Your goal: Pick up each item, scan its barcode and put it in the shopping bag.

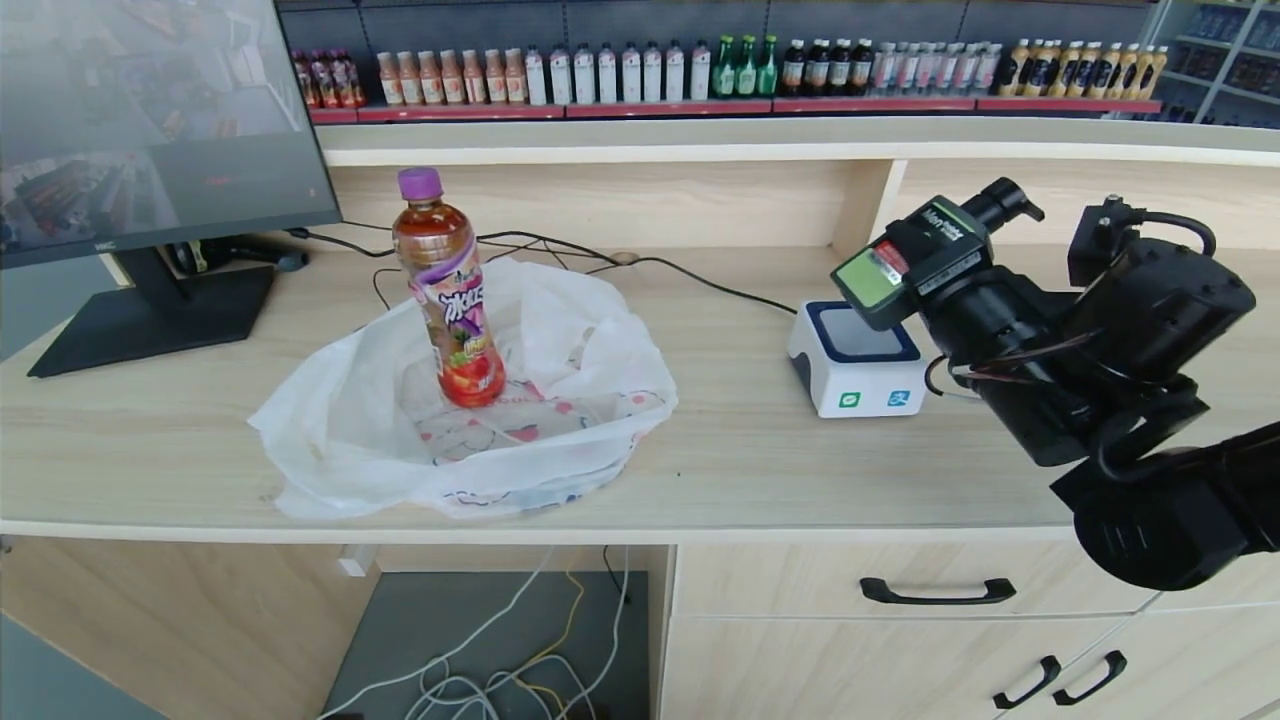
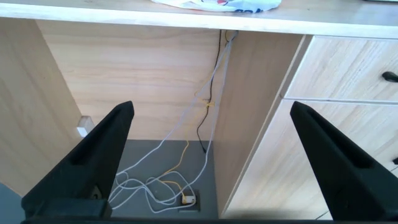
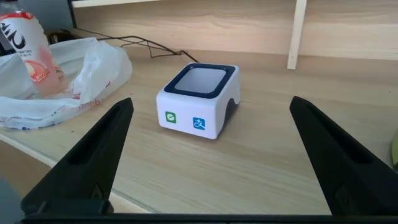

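Note:
A tea bottle [image 1: 445, 290] with a purple cap stands upright inside the open white shopping bag [image 1: 560, 400] on the wooden counter [image 1: 760, 460]. A white barcode scanner [image 1: 855, 365] sits to the right of the bag. My right arm [image 1: 1050, 340] hovers at the counter's right end. Its gripper [image 3: 211, 106] is open and empty, facing the scanner [image 3: 199, 99], with the bottle [image 3: 31, 50] and bag [image 3: 93, 68] farther off. My left gripper [image 2: 211, 109] is open and empty in front of the counter top, where the bag's edge [image 2: 217, 5] shows.
A monitor [image 1: 150, 120] stands at the back left, with black cables [image 1: 560, 250] behind the bag. A shelf of drinks [image 1: 720, 70] runs behind the counter. Drawers [image 1: 935, 590] sit under the right side. Loose cables [image 2: 161, 180] lie in the open bay.

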